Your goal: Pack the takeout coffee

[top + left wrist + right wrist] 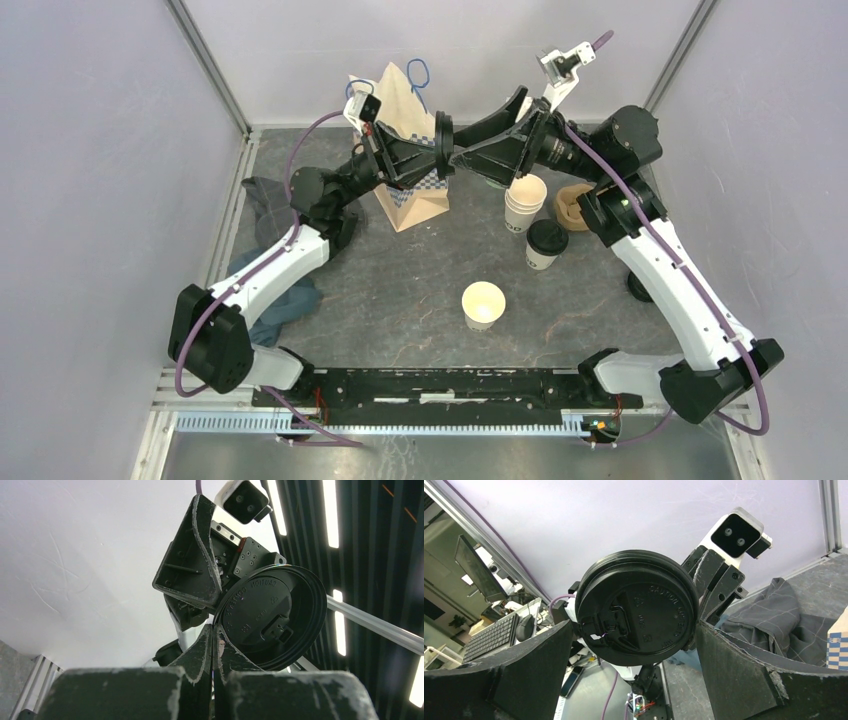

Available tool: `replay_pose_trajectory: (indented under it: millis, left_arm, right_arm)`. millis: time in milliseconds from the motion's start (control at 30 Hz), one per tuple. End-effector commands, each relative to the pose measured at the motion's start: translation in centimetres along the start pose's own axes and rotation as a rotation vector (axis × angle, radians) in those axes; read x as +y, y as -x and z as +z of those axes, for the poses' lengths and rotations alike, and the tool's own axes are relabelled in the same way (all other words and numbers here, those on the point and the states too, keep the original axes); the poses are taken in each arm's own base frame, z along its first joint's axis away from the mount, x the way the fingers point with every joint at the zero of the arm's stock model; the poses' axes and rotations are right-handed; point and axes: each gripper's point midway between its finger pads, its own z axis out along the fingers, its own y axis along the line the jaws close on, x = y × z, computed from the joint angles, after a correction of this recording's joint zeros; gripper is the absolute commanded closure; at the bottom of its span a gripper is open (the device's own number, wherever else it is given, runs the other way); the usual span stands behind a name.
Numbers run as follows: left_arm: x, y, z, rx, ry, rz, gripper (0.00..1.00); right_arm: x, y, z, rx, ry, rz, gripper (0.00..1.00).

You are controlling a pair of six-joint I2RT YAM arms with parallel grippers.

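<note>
We hold the black lid (443, 146) aloft near the surface's (400, 290) far edge, left jaws clenched on its rim, right jaws released astride it. Handover, we judge: next, right must close before left lets go.

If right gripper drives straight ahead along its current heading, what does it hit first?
The black lid: it sits face-on between the open right gripper's fingers, pinched at its rim by the shut left gripper. Behind it comes the left gripper itself. Gap to the lid is almost nil.
</note>
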Motion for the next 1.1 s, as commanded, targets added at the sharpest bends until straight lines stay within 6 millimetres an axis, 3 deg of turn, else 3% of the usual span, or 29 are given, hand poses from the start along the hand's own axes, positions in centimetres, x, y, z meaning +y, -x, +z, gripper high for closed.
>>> replay_pose_trajectory:
  millis: [0,233,433,767,1000,1067]
  left_arm:
    - [0.1,-0.4,-0.2,0.021,0.006,-0.014,0.98]
    - [0.3,-0.4,-0.2,0.021,0.013,-0.015,0.98]
    - [0.4,-0.3,-0.1,0.02,0.013,-0.015,0.98]
    - [0.7,-0.3,-0.2,0.017,0.025,-0.016,0.98]
    - [1.5,-0.4,-0.5,0.004,0.073,-0.002,0.8]
    - [1.6,-0.4,-0.6,-0.002,0.081,-0.002,0.81]
  right_arm:
    - [0.7,1.0,0.2,-0.024,-0.003,-0.038,0.02]
    - [0.5,1.0,0.5,-0.021,-0.007,-0.033,0.02]
    - [0.5,0.9,0.6,-0.019,-0.004,-0.027,0.11]
    - [0.0,0.6,0.3,-0.021,-0.031,-0.018,0.15]
    - [0.1,0.7,0.2,-0.028,-0.039,-0.009,0.19]
    - [0.1,0.6,0.1,-0.029,-0.04,-0.006,0.2]
